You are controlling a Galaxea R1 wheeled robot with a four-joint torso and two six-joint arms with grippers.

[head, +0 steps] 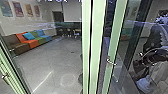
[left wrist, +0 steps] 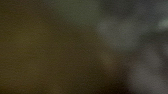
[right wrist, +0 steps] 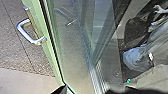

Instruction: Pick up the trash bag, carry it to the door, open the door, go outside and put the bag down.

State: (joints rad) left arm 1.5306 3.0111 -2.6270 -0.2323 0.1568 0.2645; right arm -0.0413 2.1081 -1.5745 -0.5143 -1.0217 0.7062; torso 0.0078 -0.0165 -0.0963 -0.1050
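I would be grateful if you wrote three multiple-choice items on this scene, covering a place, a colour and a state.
1. In the head view, where is the row of coloured seats relative to the posters?
A) Above them
B) Level with them
C) Below them

2. What colour is the door frame that bears the looped handle in the right wrist view?
A) Pale green
B) Bright red
C) Deep purple

3. In that view, what state is the looped handle in?
A) Snapped in two
B) Whole, with nothing gripping it
C) Wrapped in cloth

Right letters:
1. C: the posters hang higher up, with the seats lower down.
2. A: the upright beside the handle is plainly pale green.
3. B: its metal loop shows unbroken and bare, with nothing closed around it.
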